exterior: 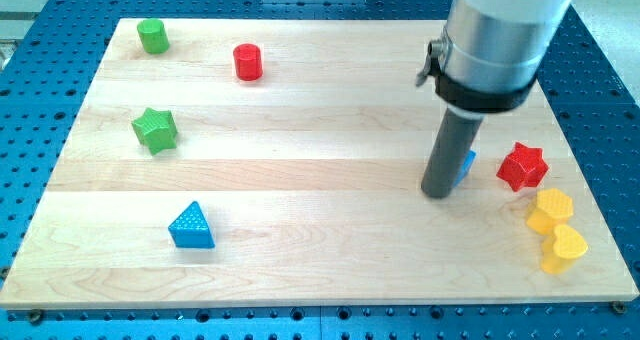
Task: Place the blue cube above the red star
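Note:
The blue cube (467,164) lies at the view's right, mostly hidden behind my rod; only its right edge shows. The red star (522,166) lies just to the right of it, a small gap apart. My tip (437,193) rests on the board at the cube's left side, touching or nearly touching it. The rod hangs from a large grey and black arm body at the view's top right.
A yellow hexagon-like block (551,210) and a yellow heart-like block (562,248) lie below the red star. A red cylinder (247,62), a green cylinder (153,36), a green star (155,130) and a blue triangle (191,226) lie on the wooden board (300,180).

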You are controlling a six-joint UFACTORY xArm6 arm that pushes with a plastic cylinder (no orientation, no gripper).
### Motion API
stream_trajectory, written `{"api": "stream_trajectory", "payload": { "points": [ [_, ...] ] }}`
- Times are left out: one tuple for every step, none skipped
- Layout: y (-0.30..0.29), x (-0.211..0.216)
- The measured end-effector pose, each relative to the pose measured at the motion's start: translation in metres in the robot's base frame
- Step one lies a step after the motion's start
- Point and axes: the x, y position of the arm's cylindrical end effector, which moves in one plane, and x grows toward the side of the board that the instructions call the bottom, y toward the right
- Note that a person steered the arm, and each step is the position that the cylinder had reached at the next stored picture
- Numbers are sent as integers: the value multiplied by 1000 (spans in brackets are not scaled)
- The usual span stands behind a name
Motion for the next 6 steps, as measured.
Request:
{"api": "stream_trajectory", "payload": {
  "points": [
    [15,-31],
    [32,-63],
    [34,-67],
    [45,-66],
    [48,-65],
    [55,-50]
  ]
}}
